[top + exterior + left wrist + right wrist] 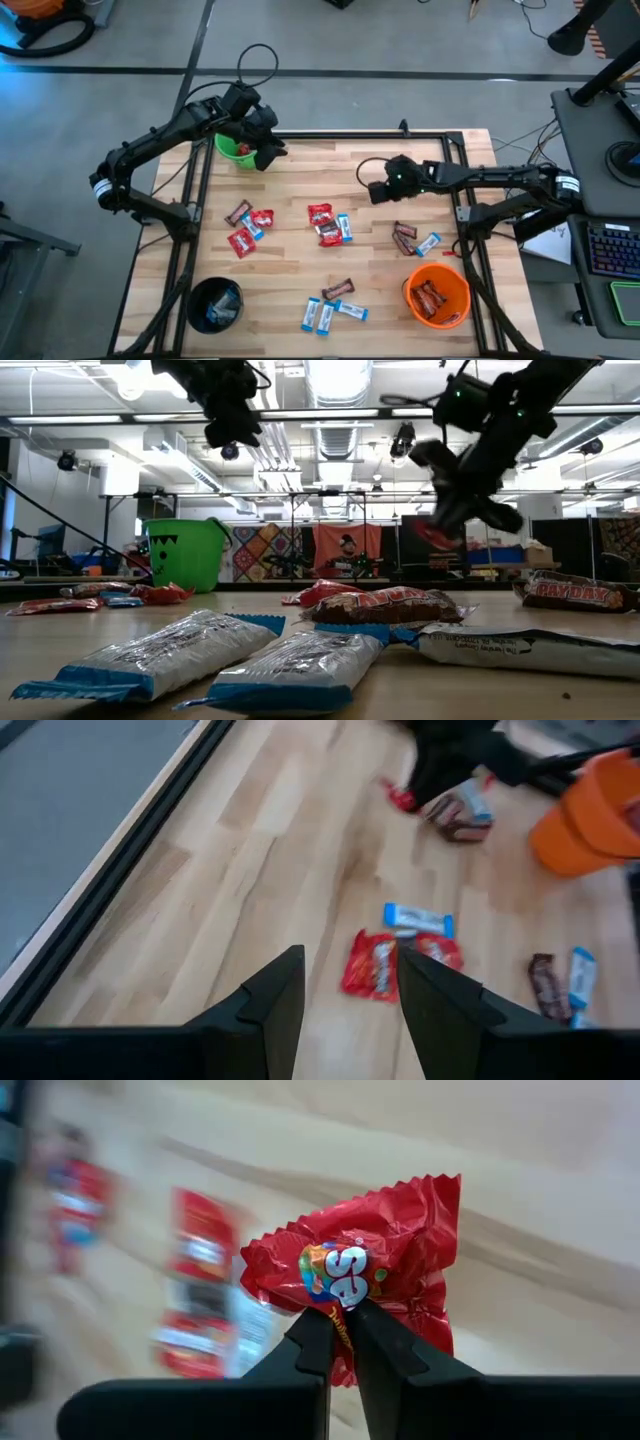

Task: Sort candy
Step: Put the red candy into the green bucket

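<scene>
Table (300,275) still has most candy loose mid-frame; your right gripper (378,190) pinches a red packet (375,1275), left gripper (262,150) open beside the green bucket (228,149), some bars already in the orange bucket (455,278).

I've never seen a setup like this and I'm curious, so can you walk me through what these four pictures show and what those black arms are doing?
These are two robot arms at a wooden table, each ending in two fingers. One picture looks straight down from above, one looks level across the tabletop, and two come from cameras on the arms' wrists.

Small wrapped candies lie scattered on the table: red packets, blue-and-white packets and brown bars. Three buckets stand at the corners: a green bucket, a black bucket and an orange bucket, the orange one already holding bars.

The right gripper has its fingers shut on a red candy packet, lifted above the table. The left gripper hovers near the green bucket, fingers open and empty.
</scene>
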`<act>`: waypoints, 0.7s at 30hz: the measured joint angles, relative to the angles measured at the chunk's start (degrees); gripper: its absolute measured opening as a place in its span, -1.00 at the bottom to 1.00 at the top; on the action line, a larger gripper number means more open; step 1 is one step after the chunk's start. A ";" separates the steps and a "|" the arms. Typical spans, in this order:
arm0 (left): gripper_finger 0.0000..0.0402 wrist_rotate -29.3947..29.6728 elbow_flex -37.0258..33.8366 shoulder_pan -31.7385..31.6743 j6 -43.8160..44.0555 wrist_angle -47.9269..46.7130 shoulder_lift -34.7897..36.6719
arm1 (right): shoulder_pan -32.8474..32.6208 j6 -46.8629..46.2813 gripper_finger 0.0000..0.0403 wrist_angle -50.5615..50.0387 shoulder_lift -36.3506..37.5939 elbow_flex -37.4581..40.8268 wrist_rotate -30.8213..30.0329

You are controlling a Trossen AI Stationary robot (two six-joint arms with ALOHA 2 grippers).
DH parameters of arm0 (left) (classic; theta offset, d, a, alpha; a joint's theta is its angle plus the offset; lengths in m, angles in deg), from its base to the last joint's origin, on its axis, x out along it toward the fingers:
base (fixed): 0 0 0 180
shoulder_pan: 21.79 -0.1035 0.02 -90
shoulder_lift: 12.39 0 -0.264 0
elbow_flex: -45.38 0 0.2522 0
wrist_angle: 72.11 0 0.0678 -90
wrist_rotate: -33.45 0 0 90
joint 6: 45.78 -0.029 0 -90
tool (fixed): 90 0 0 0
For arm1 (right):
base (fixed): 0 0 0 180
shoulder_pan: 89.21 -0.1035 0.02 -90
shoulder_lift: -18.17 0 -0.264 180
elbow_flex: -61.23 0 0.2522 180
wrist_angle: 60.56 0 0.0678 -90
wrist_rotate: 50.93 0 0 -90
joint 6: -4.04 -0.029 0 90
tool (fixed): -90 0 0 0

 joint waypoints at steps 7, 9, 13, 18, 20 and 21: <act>-0.29 -3.13 -0.04 0.83 0.74 4.79 0.00 | 0.00 -0.75 -0.89 15.71 0.22 -0.06 1.40; -0.29 -4.16 -0.04 1.13 1.95 6.73 0.00 | 0.00 -0.83 -0.89 19.01 0.17 -0.07 1.41; -0.29 -4.33 -0.04 2.29 4.05 10.35 -0.07 | 0.00 -1.09 -0.89 23.79 0.17 -0.09 1.40; -0.29 -4.44 -0.11 3.89 6.11 12.87 -2.11 | 0.00 0.38 -0.89 24.25 0.15 -2.71 0.93; -0.29 -4.32 -0.14 4.57 6.78 14.34 -3.50 | 0.00 2.35 -0.89 24.18 0.15 -4.53 0.82; -0.29 -4.33 -0.17 5.01 7.29 15.18 -4.22 | 0.00 3.19 -0.89 24.08 0.15 -5.43 0.78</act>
